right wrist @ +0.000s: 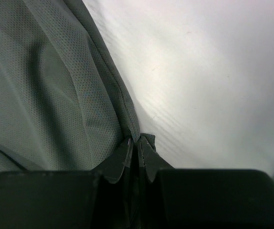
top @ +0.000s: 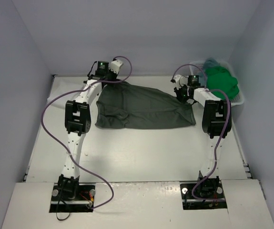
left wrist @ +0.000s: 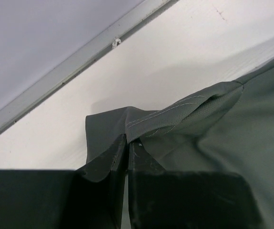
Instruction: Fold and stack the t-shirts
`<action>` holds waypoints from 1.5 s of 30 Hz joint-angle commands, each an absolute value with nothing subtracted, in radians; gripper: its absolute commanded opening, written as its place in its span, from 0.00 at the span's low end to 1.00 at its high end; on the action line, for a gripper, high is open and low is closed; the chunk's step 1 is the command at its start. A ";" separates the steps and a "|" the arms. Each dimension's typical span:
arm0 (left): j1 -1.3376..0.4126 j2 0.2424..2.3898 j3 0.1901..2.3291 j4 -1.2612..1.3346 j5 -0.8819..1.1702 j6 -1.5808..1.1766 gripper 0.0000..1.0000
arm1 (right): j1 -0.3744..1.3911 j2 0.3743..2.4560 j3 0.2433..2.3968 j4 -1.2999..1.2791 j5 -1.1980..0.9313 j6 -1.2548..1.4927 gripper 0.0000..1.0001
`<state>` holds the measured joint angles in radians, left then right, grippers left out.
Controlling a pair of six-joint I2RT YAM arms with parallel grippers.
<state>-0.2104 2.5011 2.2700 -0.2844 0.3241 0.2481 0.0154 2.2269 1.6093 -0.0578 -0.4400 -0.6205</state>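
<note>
The white worktop (top: pixel 141 152) has a dark grey t-shirt (top: pixel 141 107) spread on it. The left end effector (left wrist: pixel 127 148) pinches one corner, and the right end effector (right wrist: pixel 137 145) pinches another.

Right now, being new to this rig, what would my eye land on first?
A dark grey t-shirt lies spread on the table, the left claw shut on its far left corner and the right claw shut on its right edge. A bright green t-shirt is heaped in the white basket at the far right.
</note>
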 commanded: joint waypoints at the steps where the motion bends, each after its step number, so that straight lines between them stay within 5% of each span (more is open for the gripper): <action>1: -0.213 2.370 2.261 -0.230 0.333 0.235 0.00 | 0.026 2.140 1.591 -0.052 -0.411 -0.603 0.00; 25: -0.215 2.206 2.089 -0.288 0.439 0.233 0.00 | 0.063 2.042 1.494 0.313 -0.181 -0.543 0.00; 45: -0.216 2.042 1.927 -0.370 0.518 0.252 0.00 | 0.101 2.011 1.540 0.282 -0.212 -0.614 0.00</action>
